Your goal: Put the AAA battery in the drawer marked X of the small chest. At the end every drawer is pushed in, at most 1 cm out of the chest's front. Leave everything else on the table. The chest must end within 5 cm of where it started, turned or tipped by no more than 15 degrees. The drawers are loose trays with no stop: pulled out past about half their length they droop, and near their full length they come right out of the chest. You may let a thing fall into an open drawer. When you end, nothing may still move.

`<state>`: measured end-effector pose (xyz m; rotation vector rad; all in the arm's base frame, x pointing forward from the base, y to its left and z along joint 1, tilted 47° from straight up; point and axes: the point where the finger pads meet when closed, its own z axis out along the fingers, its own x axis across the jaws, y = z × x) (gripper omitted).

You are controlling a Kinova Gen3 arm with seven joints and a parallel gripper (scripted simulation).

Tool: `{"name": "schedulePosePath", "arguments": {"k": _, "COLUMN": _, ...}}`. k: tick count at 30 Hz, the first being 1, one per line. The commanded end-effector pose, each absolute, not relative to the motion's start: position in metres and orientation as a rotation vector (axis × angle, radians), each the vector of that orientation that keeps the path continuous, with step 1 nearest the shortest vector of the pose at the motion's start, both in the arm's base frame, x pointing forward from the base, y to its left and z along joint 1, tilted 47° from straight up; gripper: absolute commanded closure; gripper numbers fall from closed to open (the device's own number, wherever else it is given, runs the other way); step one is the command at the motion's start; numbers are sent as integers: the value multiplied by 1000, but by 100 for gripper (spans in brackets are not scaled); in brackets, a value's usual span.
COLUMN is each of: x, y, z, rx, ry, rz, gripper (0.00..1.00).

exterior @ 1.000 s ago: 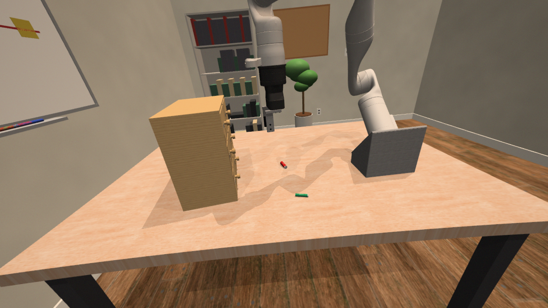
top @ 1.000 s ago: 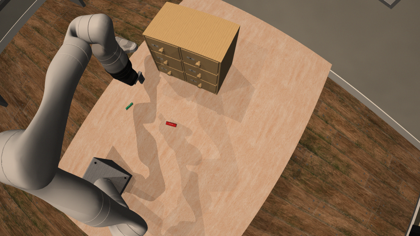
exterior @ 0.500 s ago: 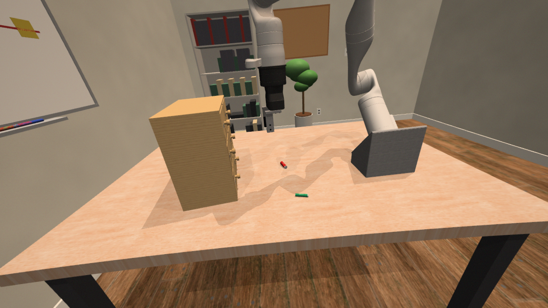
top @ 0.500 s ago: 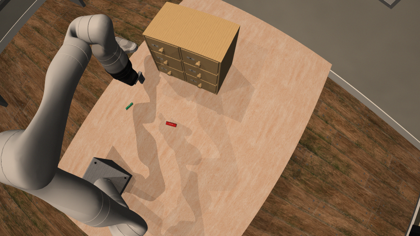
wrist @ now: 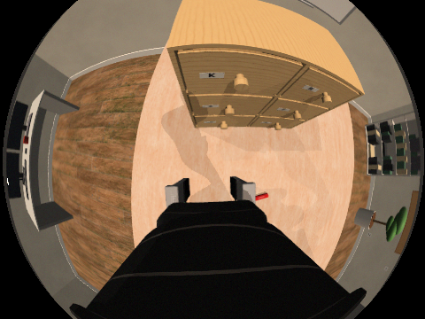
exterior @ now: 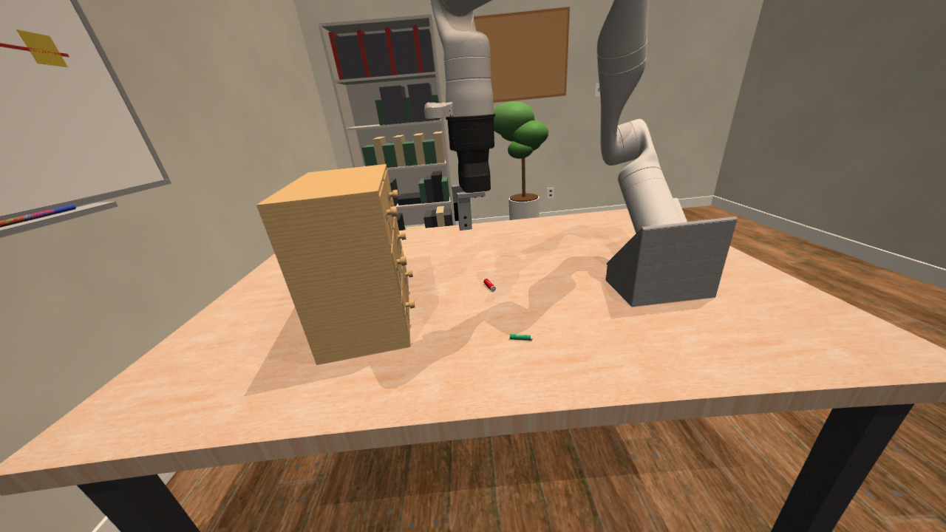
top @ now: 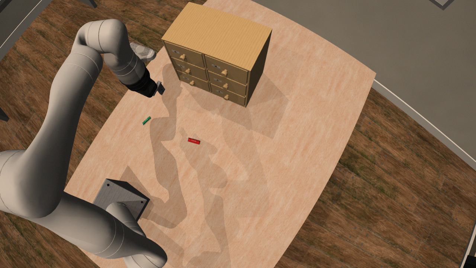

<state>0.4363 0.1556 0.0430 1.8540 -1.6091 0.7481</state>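
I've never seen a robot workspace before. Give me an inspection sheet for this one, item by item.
Surface: pale wood-grain table, arm shadows across it.
Job's things: six-drawer wooden chest, upright, drawers looking pushed in; top drawer nearest the wrist camera reads K, X not readable. Green battery and red battery lie apart; the slimmer green one is probably the AAA.
Clutter: nothing seen beyond the other battery.
Gripper: open, holding nothing, above the table.
Cables: nothing seen.
Surroundings: bookshelf, potted plant, corkboard, whiteboard.
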Motion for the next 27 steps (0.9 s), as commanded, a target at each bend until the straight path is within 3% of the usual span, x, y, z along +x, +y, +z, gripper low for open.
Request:
{"name": "schedulePosePath", "arguments": {"k": 1, "x": 435, "y": 157, "z": 43, "rx": 1859, "ry": -1607, "rz": 752, "gripper": 0}}
{"name": "schedulePosePath", "arguments": {"k": 27, "x": 442, "y": 151, "z": 37, "rx": 1932, "ry": -1596, "rz": 851, "gripper": 0}}
